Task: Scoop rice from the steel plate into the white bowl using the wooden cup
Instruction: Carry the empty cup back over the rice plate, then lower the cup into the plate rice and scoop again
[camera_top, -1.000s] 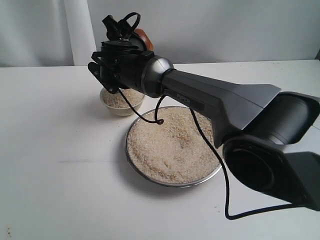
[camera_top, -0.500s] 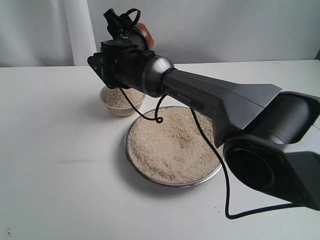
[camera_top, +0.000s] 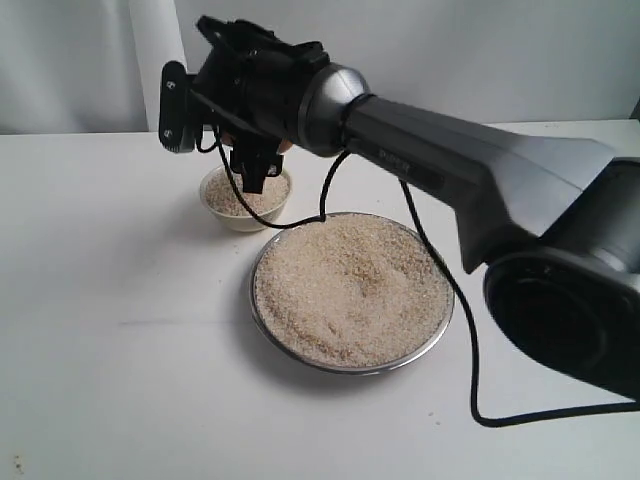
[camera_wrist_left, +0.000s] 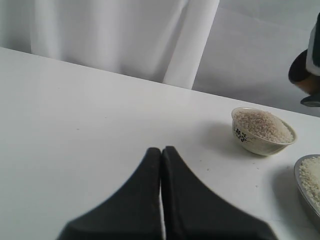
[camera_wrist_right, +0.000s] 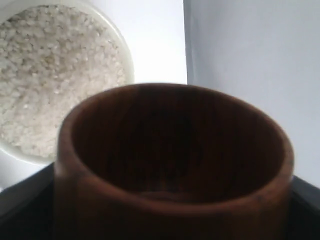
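Above the white bowl (camera_top: 245, 205), right end effector (camera_top: 258, 160) grips wooden cup (camera_wrist_right: 172, 165)

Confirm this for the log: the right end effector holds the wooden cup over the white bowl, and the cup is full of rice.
One detail is wrong. The right wrist view shows the wooden cup dark and empty inside, not full. The rest stands: the right end effector holds it over the white bowl, and the rice lies in the bowl.
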